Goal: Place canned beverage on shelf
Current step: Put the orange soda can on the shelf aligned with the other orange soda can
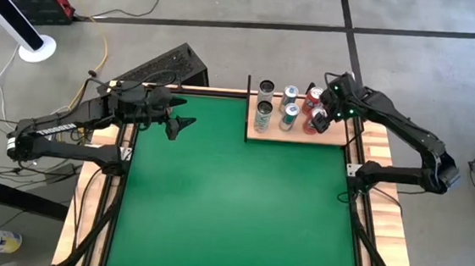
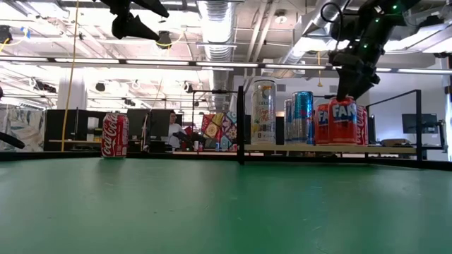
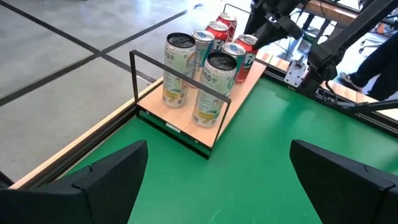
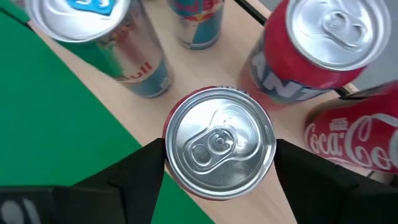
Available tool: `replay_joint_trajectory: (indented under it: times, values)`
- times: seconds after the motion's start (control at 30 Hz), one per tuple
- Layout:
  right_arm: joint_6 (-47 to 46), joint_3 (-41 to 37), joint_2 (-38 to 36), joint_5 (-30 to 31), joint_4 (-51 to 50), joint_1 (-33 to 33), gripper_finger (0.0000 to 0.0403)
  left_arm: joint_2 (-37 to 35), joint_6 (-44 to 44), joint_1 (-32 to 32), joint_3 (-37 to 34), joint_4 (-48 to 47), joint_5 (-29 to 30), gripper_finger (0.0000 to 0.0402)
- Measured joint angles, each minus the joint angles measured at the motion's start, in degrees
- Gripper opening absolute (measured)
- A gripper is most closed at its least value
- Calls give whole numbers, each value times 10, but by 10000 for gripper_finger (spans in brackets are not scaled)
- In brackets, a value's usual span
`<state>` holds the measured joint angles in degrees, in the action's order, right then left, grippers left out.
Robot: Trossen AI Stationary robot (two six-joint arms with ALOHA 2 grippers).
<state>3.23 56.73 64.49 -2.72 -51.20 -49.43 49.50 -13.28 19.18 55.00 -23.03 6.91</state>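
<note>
The silver-topped red can (image 4: 221, 144) stands upright on the shelf (image 1: 336, 137) directly beneath the right claw (image 4: 221, 163) — fingers straddling it, grip uncertain; left claw (image 1: 179, 118) waits open.

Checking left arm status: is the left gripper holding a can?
No, the left gripper hangs open and empty over the green felt, well short of the shelf.

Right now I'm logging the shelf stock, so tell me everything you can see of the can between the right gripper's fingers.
The can is red-sided with a bare silver metal lid and an unopened pull tab. It stands upright on the pale wooden shelf, at the edge bordering the green surface, with a Fanta can and a Coca-Cola can close by. The right gripper is over it from above, a dark finger at each side; whether they press it cannot be told.
</note>
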Motion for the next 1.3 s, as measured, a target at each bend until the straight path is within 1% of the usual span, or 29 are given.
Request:
replay_joint_trajectory:
  times: [0.4, 0.63, 0.77, 1.3]
  values:
    - [-3, 0, 0, 0, -7, 25, 305, 0, 0, 0, 0, 0, -2, 377]
    - [11, 1, 0, 1, -22, 25, 305, 0, -4, 0, 0, 0, -2, 377]
    - [22, 1, -1, 15, -31, 25, 305, 0, -5, 0, 0, -1, -2, 377]
    - [24, 0, 0, 31, -21, 24, 305, 0, -9, 1, 0, -2, -2, 377]
